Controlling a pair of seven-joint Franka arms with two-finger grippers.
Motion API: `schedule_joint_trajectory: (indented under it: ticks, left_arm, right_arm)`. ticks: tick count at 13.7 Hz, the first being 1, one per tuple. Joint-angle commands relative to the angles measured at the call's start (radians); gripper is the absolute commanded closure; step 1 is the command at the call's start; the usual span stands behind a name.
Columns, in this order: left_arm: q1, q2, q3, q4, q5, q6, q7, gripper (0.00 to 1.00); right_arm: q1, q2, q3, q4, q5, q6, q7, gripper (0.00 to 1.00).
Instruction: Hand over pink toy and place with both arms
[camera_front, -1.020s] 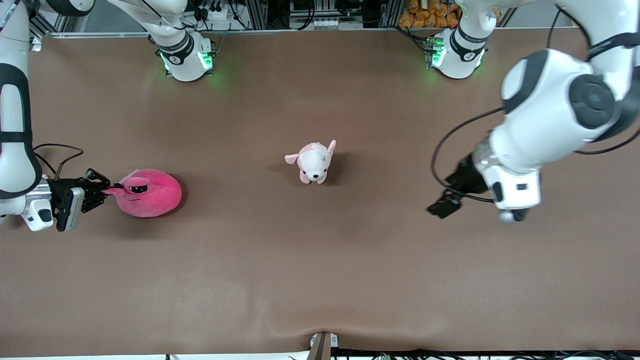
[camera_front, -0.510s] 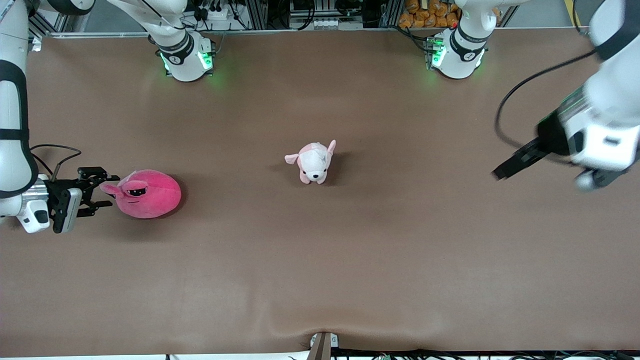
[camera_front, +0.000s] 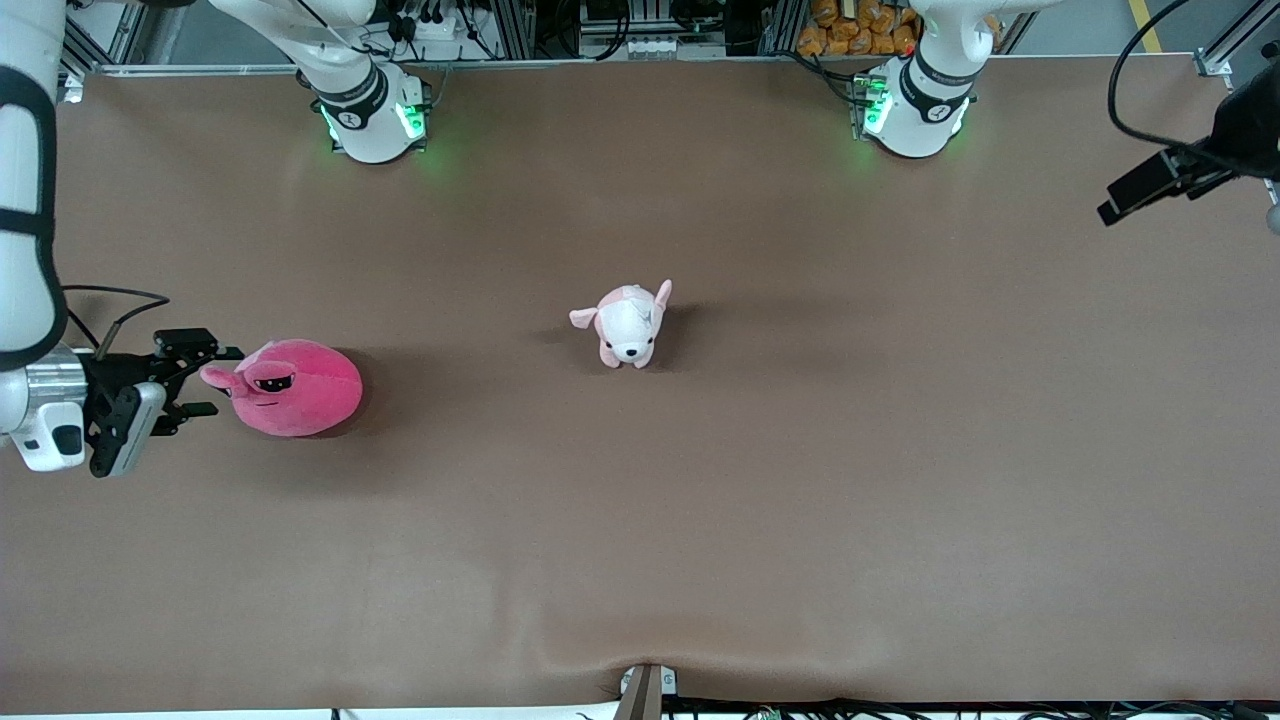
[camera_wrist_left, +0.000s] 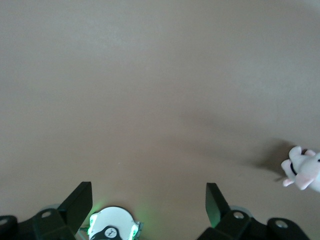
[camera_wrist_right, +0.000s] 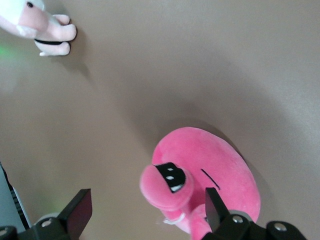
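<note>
There are 2 plush toys on the brown table (camera_front: 700, 520): 1 hot-pink round blob plush with sleepy black eyes (camera_front: 292, 387) lying toward the right arm's end, and 1 small pale pink-and-white puppy plush (camera_front: 628, 324) near the middle. There are 2 grippers. The right gripper (camera_front: 192, 378), clenched on an eye stalk 1 second ago, now stands released just beside the blob. The left gripper (camera_wrist_left: 149, 204), fingers spread and empty, has swung away from the table's middle to the left arm's end.
</note>
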Motion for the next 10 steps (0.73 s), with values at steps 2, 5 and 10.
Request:
schedule_joint_trajectory:
  ticks: [2,5,10]
  left_arm:
    - [-0.036,-0.121,0.022,-0.129,0.008,-0.001,0.057,0.00]
    - [-0.055,-0.164,0.024,-0.154,0.014,0.004,0.063,0.00]
    - [-0.044,-0.158,0.024,-0.146,0.047,0.006,0.180,0.00]
  right_arm:
    - [0.052,-0.083,-0.001,-0.028,-0.082,0.004,0.156,0.00]
    - [0.074,-0.160,-0.001,-0.067,-0.088,0.027,0.259,0.00]
    - [0.122,-0.346,-0.001,-0.176,-0.174,0.055,0.455,0.00]
